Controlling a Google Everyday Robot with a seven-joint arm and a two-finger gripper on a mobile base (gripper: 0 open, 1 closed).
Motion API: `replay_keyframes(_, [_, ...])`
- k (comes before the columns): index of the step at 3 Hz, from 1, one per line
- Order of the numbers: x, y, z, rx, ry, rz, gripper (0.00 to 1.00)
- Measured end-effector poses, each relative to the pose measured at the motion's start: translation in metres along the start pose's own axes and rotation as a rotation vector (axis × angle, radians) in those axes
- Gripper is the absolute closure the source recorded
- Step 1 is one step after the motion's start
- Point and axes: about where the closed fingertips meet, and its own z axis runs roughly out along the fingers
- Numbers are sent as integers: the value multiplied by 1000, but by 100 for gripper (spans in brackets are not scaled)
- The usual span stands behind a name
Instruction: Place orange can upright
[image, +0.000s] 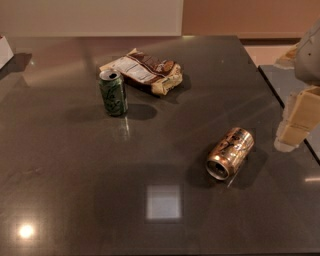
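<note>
The orange can (230, 152) lies on its side on the dark table (75, 175), right of the middle, with its silver top pointing toward the front left. It is shiny copper-orange with dark lettering. My gripper (298, 119) shows as pale blocks at the right edge of the view, to the right of the can and apart from it. It holds nothing that I can see.
A green can (113, 92) stands upright at the back left of the middle. A crumpled chip bag (145, 71) lies just behind it. A white object (5, 50) sits at the far left edge. The table's right edge (280, 105) runs near the gripper.
</note>
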Motion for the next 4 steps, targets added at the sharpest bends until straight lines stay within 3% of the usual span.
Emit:
replay_keyframes(1, [0,0,0,0,0,0,0])
replay_keyframes(2, [-4,2,6,-20,-23,-61,0])
replay_keyframes(3, [-15,7,23,-77,-84,-233,0])
replay_keyframes(4, [-26,18,54,-176,-180,-402,0])
